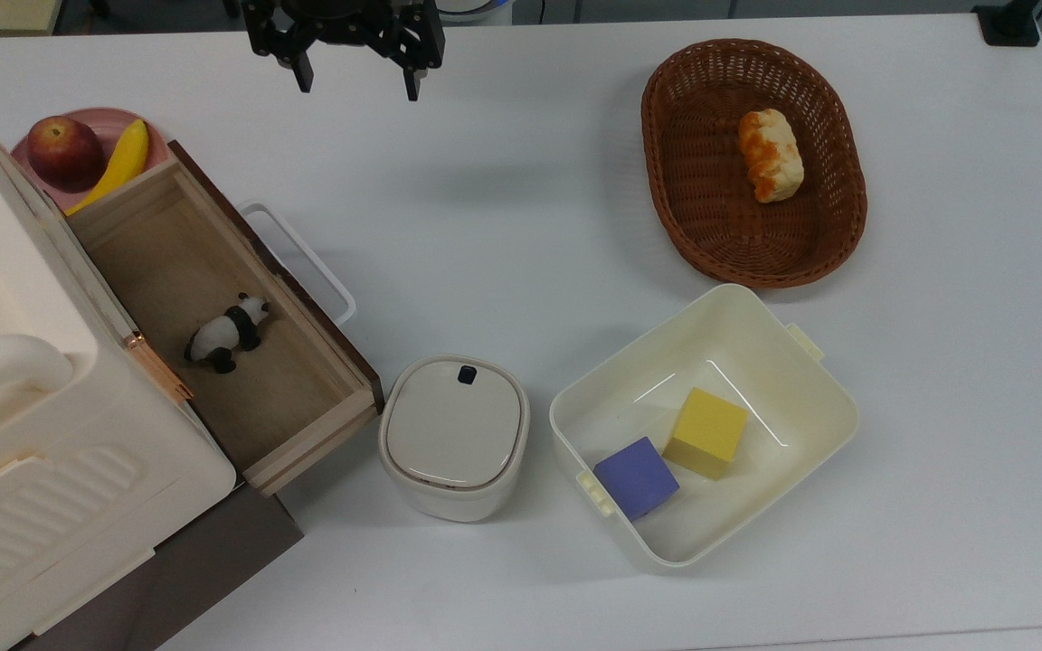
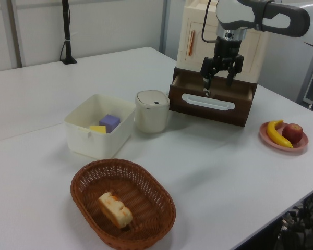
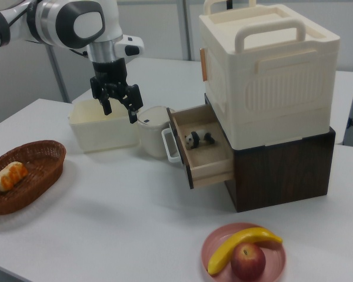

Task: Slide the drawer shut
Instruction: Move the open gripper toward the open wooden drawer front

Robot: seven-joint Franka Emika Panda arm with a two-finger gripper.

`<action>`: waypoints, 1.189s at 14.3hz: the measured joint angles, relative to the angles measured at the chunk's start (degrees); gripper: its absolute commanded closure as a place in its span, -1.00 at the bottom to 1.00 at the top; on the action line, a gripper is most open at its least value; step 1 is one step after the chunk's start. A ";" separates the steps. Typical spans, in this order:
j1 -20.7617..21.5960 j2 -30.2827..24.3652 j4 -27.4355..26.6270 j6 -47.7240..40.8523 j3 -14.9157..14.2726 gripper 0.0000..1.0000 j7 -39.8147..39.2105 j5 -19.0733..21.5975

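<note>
A: What sits closest to the lens?

B: In the top view it is the cream cabinet (image 1: 42, 425) at the top view's left, on a dark brown base (image 1: 204, 551). In the right view, a pink plate (image 3: 244, 252) with a banana (image 3: 242, 244) and an apple (image 3: 247, 261) lies nearest.

A: And the drawer?

B: The drawer (image 1: 222, 316) is pulled out of the cabinet and stands open, a long light-wood box. Its long axis runs along the cabinet front, from the top view's upper left to lower right. Its dark front panel with the white loop handle (image 1: 299, 258) faces the open table, toward the top view's upper right. A small panda figure (image 1: 227, 333) stands inside on the drawer floor.

A: The surface and the room?

B: A white table (image 1: 521, 208). A lidded cream container (image 1: 454, 436) sits just beside the drawer's near corner. Next along is a cream bin (image 1: 706, 425) holding a yellow block (image 1: 706, 432) and a purple block (image 1: 636, 476). A brown wicker basket (image 1: 752, 163) holds a piece of bread (image 1: 769, 154). Pale wall panels and a black pole stand behind the table in the left view.

A: Where is the claw?

B: The gripper (image 1: 354, 77) hangs above the table with its fingers spread apart, holding nothing. In the top view it is beyond the handle, toward the upper edge, apart from the drawer. In the right view it appears in front of the cream bin, at the right view's left of the drawer front.
</note>
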 measured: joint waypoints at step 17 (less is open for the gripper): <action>-0.11 1.89 1.33 0.05 -0.65 -1.00 0.25 -0.04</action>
